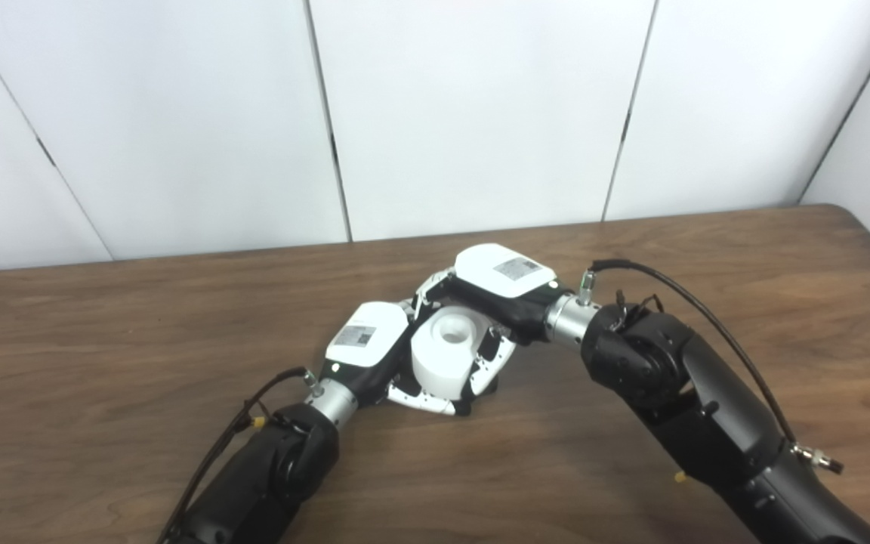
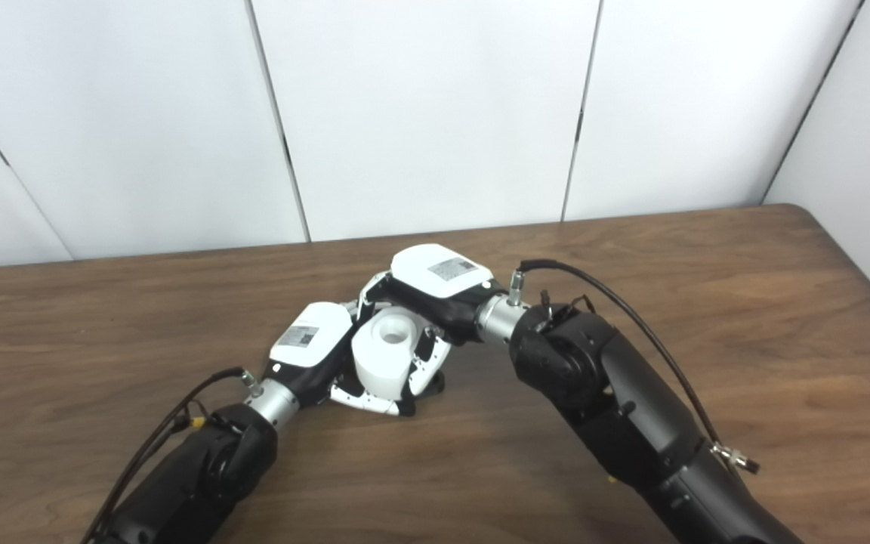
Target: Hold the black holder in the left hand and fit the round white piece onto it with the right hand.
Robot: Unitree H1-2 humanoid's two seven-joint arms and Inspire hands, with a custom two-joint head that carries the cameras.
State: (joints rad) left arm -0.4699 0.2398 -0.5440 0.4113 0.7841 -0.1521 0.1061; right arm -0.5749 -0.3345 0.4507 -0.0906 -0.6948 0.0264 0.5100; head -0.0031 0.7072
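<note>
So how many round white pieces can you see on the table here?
1. The round white piece sits mid-table between the left robot hand and the right robot hand, whose fingers close around it. Another could be hidden under the hands.

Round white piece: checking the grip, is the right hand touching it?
Touching: in the left eye view the right hand wraps its fingers against the round white piece.

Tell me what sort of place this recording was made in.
Probably a lab or test bay: a bare wooden table, plain white wall panels behind, and only the left hand and right hand around a round white piece.
</note>
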